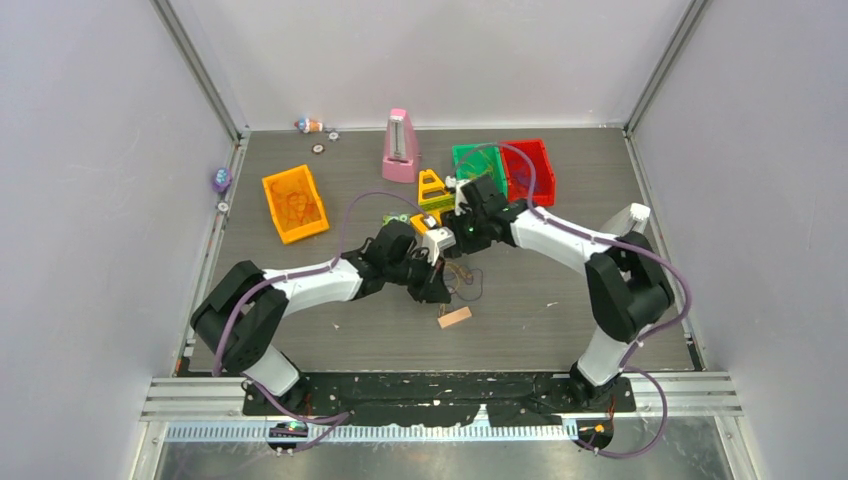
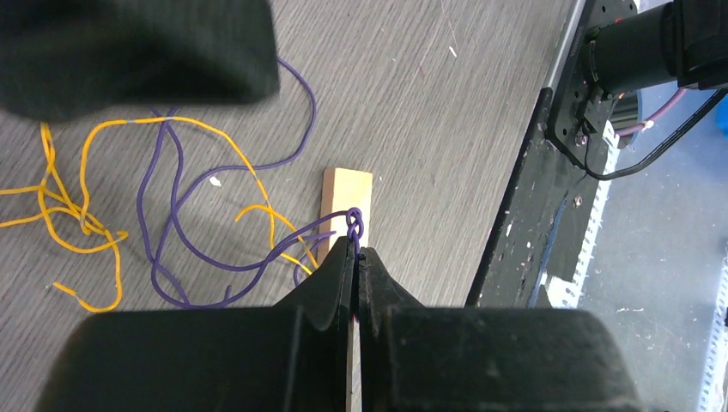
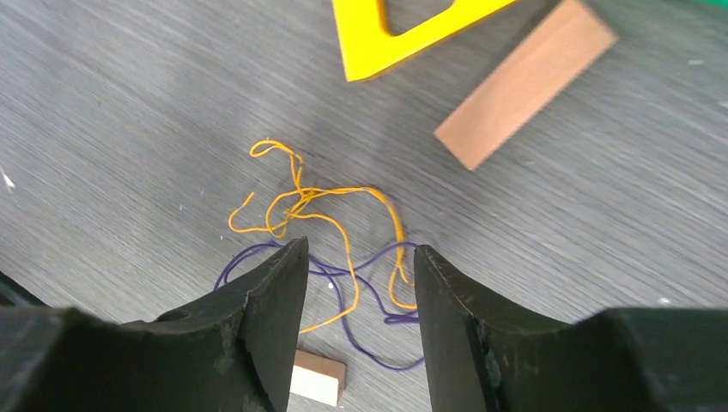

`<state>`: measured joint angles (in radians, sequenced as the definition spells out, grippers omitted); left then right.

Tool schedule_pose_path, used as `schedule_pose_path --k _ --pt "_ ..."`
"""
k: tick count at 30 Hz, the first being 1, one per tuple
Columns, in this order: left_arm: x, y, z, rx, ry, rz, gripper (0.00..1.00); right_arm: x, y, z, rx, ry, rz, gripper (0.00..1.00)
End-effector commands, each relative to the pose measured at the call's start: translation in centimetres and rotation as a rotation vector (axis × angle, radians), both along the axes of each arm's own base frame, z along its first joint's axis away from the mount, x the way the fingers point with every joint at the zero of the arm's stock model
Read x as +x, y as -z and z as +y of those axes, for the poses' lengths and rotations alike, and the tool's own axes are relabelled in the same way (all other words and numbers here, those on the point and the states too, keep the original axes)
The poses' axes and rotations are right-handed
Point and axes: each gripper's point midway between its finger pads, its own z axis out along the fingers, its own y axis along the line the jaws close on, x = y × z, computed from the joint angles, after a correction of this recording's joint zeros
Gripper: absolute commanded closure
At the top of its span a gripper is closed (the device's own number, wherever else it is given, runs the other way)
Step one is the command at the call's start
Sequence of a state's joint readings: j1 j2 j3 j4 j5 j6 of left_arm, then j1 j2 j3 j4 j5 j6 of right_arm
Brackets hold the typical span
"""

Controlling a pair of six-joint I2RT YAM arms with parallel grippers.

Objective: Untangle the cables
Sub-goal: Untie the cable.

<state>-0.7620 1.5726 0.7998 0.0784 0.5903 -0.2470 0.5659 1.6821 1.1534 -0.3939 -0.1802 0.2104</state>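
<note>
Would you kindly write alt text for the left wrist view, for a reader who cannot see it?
The left gripper, its jaws shut, pinches a knotted purple cable over a small wooden block on the grey table. The rest of it sprawls leftwards, tangled with yellow cables; a black base plate runs along the right.

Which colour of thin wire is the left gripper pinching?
The thin purple wire, knotted at the left gripper tips; the yellow wires lie loose.

Both arms reach inward; left tool (image 2: 355,254) clamped on the cables (image 2: 354,225), right tool (image 3: 360,257) spread wide, pointing down
</note>
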Motion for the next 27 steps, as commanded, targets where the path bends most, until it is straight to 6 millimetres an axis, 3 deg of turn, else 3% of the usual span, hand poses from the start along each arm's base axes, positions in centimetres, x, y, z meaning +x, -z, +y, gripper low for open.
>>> schedule_pose_path --k 1,7,15,20,27 --pt "0.2 -2.1 -0.9 -0.076 0.017 -0.027 1.0 -0.8 0.8 1.6 -0.044 -0.074 0.014 0.46" --pt "-0.1 -2.0 -0.8 -0.102 0.006 -0.014 1.0 -1.4 3.0 2.6 -0.02 -0.094 0.066 0.46" --pt "-0.1 -1.9 0.4 -0.138 -0.03 0.012 1.0 -1.4 5.5 2.0 -0.094 -0.08 0.081 0.53" --pt "-0.3 -1.7 2.1 -0.133 -0.062 0.033 1.0 -0.8 5.2 1.6 -0.108 -0.042 0.054 0.75" --pt "1.4 -1.1 6.5 -0.142 -0.238 0.066 1.0 -0.7 4.3 -0.1 -0.042 0.048 0.039 0.93"
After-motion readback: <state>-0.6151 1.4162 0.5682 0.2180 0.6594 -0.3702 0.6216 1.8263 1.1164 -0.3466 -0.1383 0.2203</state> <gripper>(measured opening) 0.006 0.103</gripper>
